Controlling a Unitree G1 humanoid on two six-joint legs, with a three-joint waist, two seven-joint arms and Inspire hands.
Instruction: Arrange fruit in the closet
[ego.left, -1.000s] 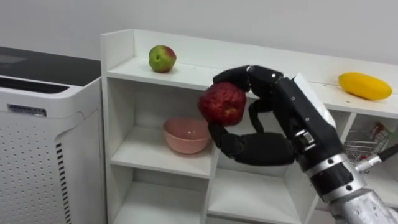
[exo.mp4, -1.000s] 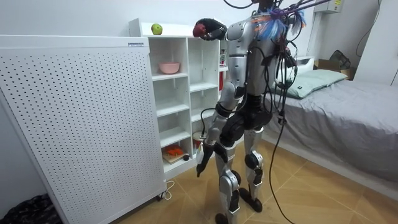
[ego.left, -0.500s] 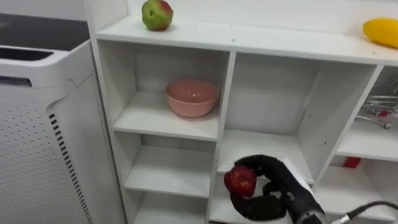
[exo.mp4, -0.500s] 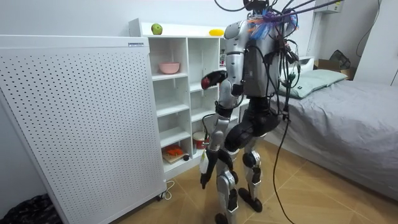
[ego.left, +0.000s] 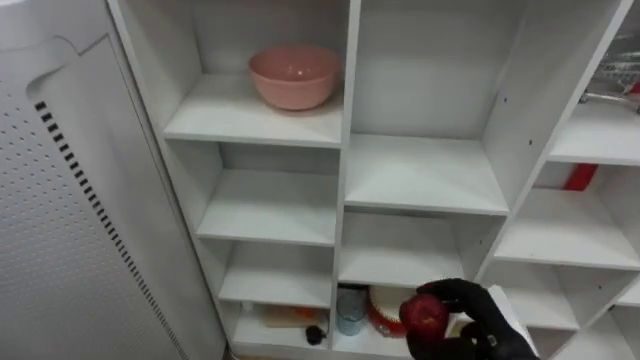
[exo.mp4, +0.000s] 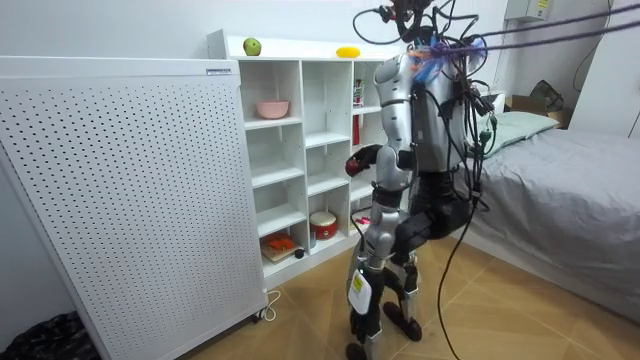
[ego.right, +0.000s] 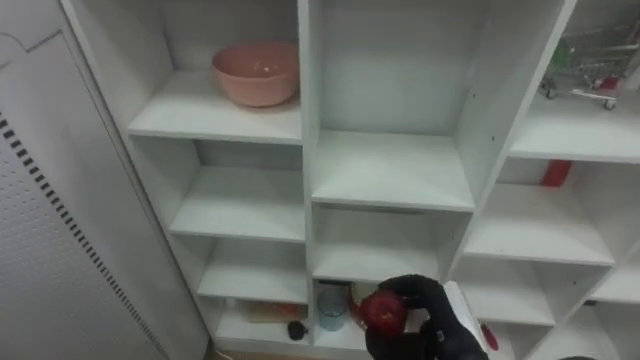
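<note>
1. The fingers (ego.left: 462, 292) of the right hand (ego.left: 478, 325) curl over the top of the red apple (ego.left: 425, 315) and the thumb closes under it, so the apple is clamped.
2. The apple sits at 9 o'clock of the palm, and its front face shows between fingers and thumb.
3. The lower edge of the eye views cuts off the palm and wrist.
4. The apple hangs before the lowest middle compartment of the white closet (ego.left: 345, 150). Whether it is inside the opening or just in front of it cannot be told.
5. At 10 o'clock from the apple, a red-and-white container (ego.left: 384, 306) is half hidden behind it.
6. At 9 o'clock stands a pale blue cup (ego.left: 350, 310). Farther that way lie a small dark thing (ego.left: 316, 333) and a flat orange thing (ego.left: 288, 318), both hard to make out.
7. At 11 o'clock, high up, a pink bowl (ego.left: 293, 75) sits in a left compartment.
8. At 1 o'clock a wire basket (ego.left: 612, 92) is cut by the edge.
9. In the room view the robot stands facing the closet. A green apple (exo.mp4: 252, 46) and a yellow fruit (exo.mp4: 347, 51) lie on its top.
10. The left hand (exo.mp4: 357, 290) hangs by the leg, and its fingers are too small to read.
</note>
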